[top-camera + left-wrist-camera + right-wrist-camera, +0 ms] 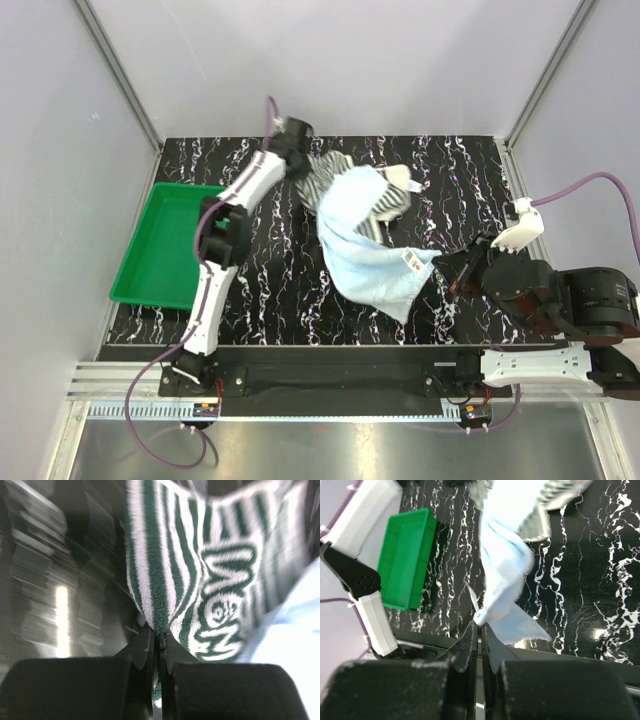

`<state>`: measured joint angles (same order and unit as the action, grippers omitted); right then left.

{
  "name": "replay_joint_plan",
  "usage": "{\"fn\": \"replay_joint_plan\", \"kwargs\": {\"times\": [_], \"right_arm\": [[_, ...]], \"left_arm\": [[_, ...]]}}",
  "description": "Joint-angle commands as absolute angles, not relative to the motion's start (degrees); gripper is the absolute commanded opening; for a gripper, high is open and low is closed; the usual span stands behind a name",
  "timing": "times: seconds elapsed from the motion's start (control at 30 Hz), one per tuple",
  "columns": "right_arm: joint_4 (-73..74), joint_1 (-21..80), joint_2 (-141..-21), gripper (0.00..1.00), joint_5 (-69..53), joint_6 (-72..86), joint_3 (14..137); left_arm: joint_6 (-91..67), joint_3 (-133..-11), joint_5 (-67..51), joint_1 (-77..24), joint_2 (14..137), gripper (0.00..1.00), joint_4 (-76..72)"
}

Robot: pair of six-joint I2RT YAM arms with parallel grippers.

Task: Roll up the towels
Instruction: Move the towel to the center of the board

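The striped towel [327,180], dark and white with a patterned edge, lies crumpled at the back of the table. The light blue towel [365,245] drapes over most of it and stretches toward the near right. My left gripper [303,163] is at the striped towel's far left edge. In the left wrist view it [160,636] is shut on a fold of the striped towel [165,555]. My right gripper [447,268] pinches the blue towel's near right corner. In the right wrist view it [481,628] is shut on that corner of the blue towel [505,565].
A green plastic tray [165,250] sits at the table's left edge, also in the right wrist view as the green tray [405,560]. The black marbled tabletop [460,180] is bounded by white walls at the back and sides. The left arm [225,215] stretches along the tray's right side.
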<state>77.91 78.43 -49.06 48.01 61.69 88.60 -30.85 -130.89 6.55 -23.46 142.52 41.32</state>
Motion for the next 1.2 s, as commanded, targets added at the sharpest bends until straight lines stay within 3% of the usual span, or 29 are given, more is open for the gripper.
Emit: {"fn": "replay_joint_plan", "kwargs": {"times": [0.0,0.13,0.23,0.27,0.37,0.67,0.73,0.87,1.0,1.17], "right_arm": [[92.4,78.3,-47.6,0.00,51.9,67.4,89.0],[92.4,78.3,-45.8,0.00,52.1,67.8,88.7],[92.5,78.4,-45.6,0.00,52.5,67.2,88.8],[92.5,78.4,-45.7,0.00,52.6,67.1,88.8],[92.4,78.3,-45.4,0.00,52.2,67.1,88.3],[92.4,78.3,-46.9,0.00,49.7,66.6,87.1],[92.4,78.3,-46.1,0.00,50.1,67.4,86.5],[92.4,78.2,-45.1,0.00,50.4,68.1,84.7],[92.4,78.3,-45.3,0.00,50.4,68.4,83.6],[92.4,78.3,-45.4,0.00,49.7,68.7,82.2]], "left_arm": [[-28.7,-140.0,12.6,-13.1,129.9,0.00,38.9],[-26.1,-139.6,15.5,-7.6,126.1,0.01,36.6],[-24.1,-138.7,16.7,-6.6,126.8,0.18,38.0],[-23.7,-137.6,16.7,-6.3,127.0,0.43,38.1],[-23.7,-131.4,13.6,-5.6,126.7,0.99,37.1],[-22.9,-123.8,7.5,-8.7,123.6,0.98,32.9],[-23.5,-121.5,6.9,-10.1,122.2,0.93,34.2],[-23.4,-102.1,7.2,-14.8,110.9,0.84,28.8],[-23.0,-91.1,9.2,-23.4,104.0,0.84,26.5],[-25.0,-81.6,7.7,-26.9,100.5,0.80,21.8]]}}
